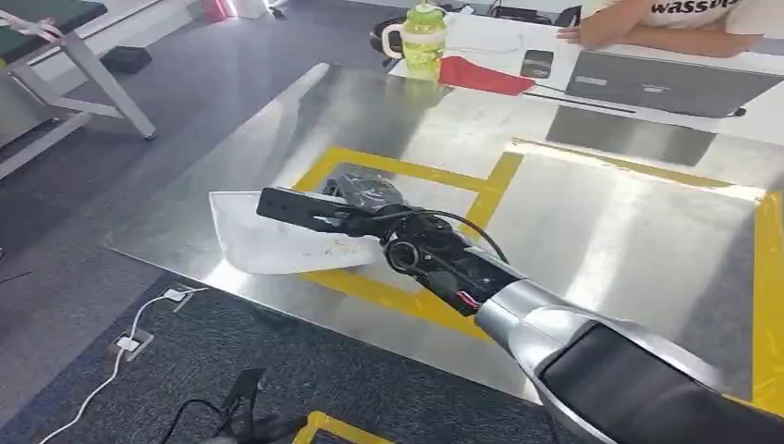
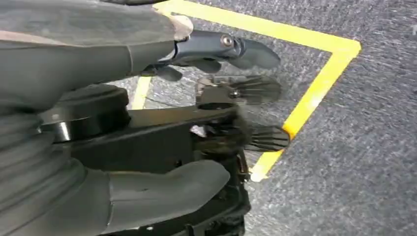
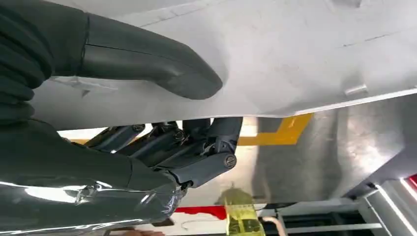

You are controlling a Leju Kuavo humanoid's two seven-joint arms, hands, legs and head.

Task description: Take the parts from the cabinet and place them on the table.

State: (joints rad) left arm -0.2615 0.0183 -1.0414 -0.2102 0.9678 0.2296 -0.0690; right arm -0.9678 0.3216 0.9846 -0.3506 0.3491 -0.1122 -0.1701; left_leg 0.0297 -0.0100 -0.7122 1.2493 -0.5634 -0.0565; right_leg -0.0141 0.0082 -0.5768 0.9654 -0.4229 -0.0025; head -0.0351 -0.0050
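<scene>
Right hand: the dark many-fingered right hand (image 1: pixel 356 208) reaches over the table on a silver arm; in the right wrist view its thumb (image 3: pixel 147 59) lies on one face of the panel and its fingers (image 3: pixel 196 147) curl under the other, pinching the panel between them.
Part: a flat white panel, the part from the cabinet, held at its edge by the right hand and lying low over the near left portion of the table, partly across the yellow tape; whether it rests on the metal cannot be told.
Table: a shiny sheet-metal table top (image 1: pixel 601 231) marked with a rectangle of yellow tape (image 1: pixel 407 171).
Left hand: the dark left hand (image 2: pixel 216 98) hangs over grey carpet (image 2: pixel 354 147) with yellow floor tape (image 2: pixel 314 93); its fingers are spread apart and hold nothing.
Far side: a green-lidded drinking bottle with a handle (image 1: pixel 422 42), a red cloth (image 1: pixel 483 76), a black phone (image 1: pixel 536 63) and a grey open laptop (image 1: pixel 666 85) lie on a white desk beyond the table.
Person: a forearm in a white shirt (image 1: pixel 666 28) rests on that desk.
Floor: a white cable with plug (image 1: pixel 129 338) trails beside the table's near left corner.
</scene>
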